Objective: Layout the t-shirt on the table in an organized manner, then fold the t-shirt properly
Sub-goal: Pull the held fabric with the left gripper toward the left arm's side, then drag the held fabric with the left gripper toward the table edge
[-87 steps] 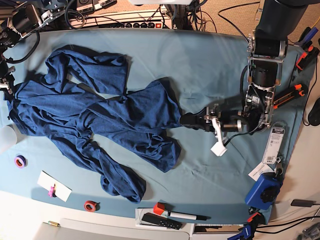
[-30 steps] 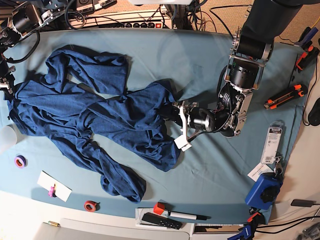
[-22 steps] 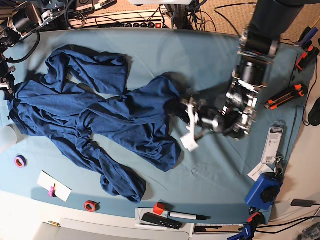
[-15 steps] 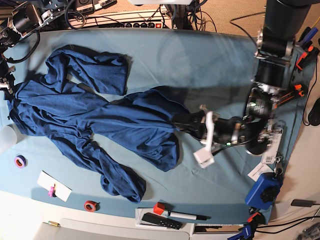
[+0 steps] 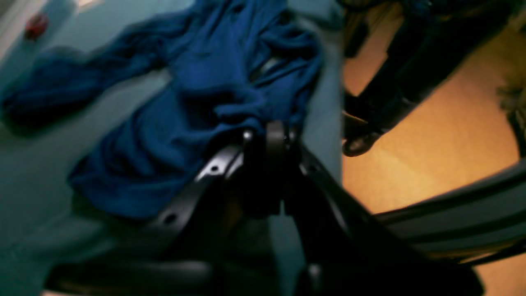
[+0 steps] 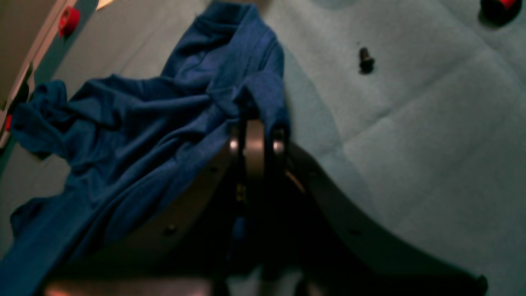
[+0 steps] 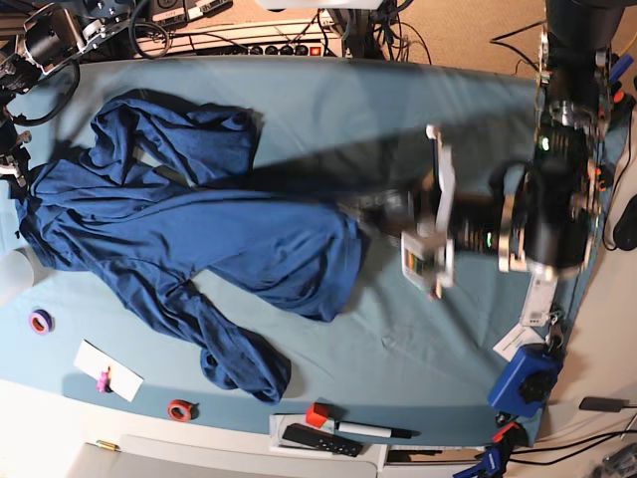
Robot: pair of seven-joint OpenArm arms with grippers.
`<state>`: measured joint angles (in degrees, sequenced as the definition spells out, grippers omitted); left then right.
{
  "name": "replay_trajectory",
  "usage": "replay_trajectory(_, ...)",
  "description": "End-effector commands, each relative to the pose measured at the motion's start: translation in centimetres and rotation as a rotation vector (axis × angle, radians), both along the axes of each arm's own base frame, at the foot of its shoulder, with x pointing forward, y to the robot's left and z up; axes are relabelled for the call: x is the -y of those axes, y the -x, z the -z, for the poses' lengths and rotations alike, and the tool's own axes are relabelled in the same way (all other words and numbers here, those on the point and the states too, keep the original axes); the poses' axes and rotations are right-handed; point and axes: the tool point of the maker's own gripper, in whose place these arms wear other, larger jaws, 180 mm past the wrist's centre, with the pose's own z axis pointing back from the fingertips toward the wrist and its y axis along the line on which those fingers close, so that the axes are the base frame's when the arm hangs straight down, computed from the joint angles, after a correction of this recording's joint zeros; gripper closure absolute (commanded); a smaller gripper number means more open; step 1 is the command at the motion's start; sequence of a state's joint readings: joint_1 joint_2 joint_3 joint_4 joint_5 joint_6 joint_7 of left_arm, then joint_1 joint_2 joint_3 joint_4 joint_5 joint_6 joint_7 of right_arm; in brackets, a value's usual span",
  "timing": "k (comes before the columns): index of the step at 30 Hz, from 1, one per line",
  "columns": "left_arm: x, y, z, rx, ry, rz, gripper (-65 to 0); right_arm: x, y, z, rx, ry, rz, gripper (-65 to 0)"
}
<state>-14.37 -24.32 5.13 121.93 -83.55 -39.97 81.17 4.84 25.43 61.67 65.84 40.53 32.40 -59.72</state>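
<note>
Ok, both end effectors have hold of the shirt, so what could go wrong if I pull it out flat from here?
1. The left end effector pinches only a thin edge of the t-shirt; it may slip out under tension.
2. The t-shirt lies twisted and bunched on the table, so a pull may drag the heap rather than spread it.
3. Its lowest lobe lies near the red tape roll and could sweep it off.

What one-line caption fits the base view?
Left gripper pinches the t-shirt edge, stretching it across the table.
</note>
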Motion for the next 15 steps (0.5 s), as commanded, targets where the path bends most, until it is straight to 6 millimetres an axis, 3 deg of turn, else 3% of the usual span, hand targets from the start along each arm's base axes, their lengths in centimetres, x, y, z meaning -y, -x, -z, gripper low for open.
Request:
replay_trajectory(1,0.3,1.2,-1.5,0.055,0.03,0.027,0.0,1.2,-0.7,-2.5,0.058,0.047,0.006,0.0)
replay_trajectory(4,0.7,3.0,-1.6,0.17,-0.008,-0.007,0.0,1.2,-0.7,-2.5,0.058,0.048,0.006,0.0)
replay_trajectory(11,0.2,1.3,-1.0,0.195,-0.012,-0.148,0.0,1.2,-0.7,-2.3,0.049,0.053,0.003,0.0)
replay_trajectory(15,-1.0,-0.4,-2.0,0.209,0.018,-0.246,0.0,0.9,-1.0,-2.2,0.043,0.058,-0.01,0.0)
